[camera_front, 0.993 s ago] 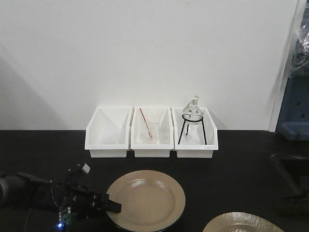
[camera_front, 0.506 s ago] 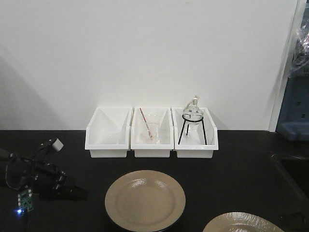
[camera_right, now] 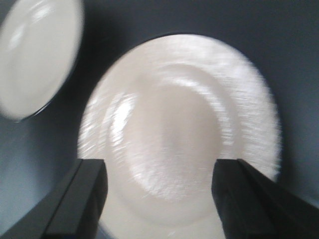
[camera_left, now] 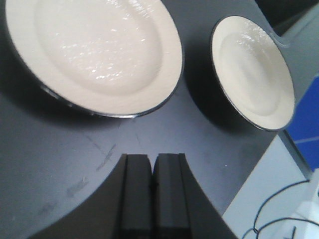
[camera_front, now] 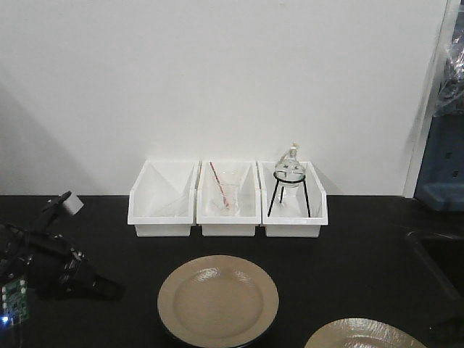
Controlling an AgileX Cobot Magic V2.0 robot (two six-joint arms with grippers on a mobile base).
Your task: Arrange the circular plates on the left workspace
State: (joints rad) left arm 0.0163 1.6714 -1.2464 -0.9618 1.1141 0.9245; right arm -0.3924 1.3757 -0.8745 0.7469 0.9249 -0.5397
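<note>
Step in hand, as I judge it: one plate is dealt with and the second is being lined up for a pick.

Centre plate [camera_front: 217, 301] lies flat on the black counter, tan face up, with the three white bins [camera_front: 228, 200] at its twelve o'clock. Right-hand plate [camera_front: 366, 333] sits at roughly its four o'clock, well apart and cut off by the bottom edge of the front view. The sink [camera_front: 438, 264] is off to the right.

Left gripper [camera_front: 107, 290] is raised over the left workspace [camera_front: 116, 243], at the centre plate's nine o'clock. It is near the rim but not touching. Its own camera shows the jaws pressed together with nothing between them and both plates ahead at twelve to two o'clock.

Right gripper [camera_right: 160, 172] does not appear in the front view. Its wrist camera, badly blurred, shows the jaws spread wide with one plate filling the gap from above. I take this to be the right-hand plate, since the other one shows at ten o'clock. The height above it cannot be read and no contact is visible.

Next move, by my reckoning: the right gripper comes down at the near rim, gets one finger under the dark lip and pinches the rim. It then lifts and carries the plate toward nine o'clock to set it down beside the centre plate. The rim is shallow and the glaze glossy, so a slip is the thing to watch.
</note>
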